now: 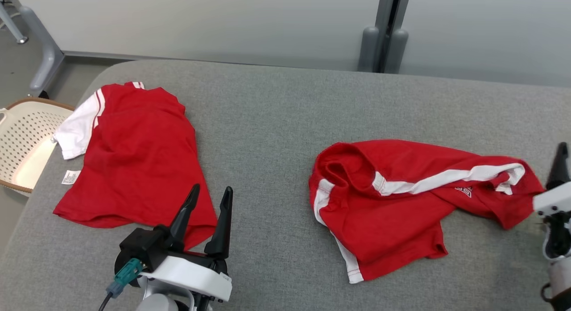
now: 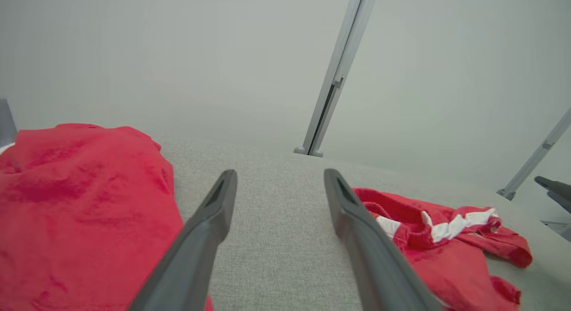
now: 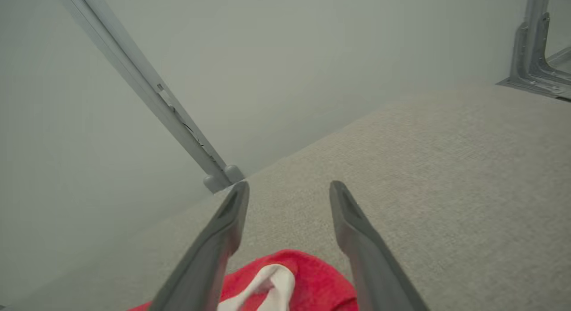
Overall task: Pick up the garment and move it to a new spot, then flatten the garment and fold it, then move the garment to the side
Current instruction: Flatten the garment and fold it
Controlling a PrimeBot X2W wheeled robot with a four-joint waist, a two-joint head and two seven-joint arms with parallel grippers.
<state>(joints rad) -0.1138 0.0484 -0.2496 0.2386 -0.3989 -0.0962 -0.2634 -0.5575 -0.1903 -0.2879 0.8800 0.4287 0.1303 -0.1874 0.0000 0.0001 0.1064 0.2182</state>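
Bright, diffuse, even lighting; faint soft shadows under the crumpled garment (image 1: 401,204). Head view sharp; wrist views hazy, stretched toward edges, near foreground soft.

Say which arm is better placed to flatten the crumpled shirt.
Right. The right claw, open, sits at one end of the crumpled shirt; the left claw is by the other shirt.
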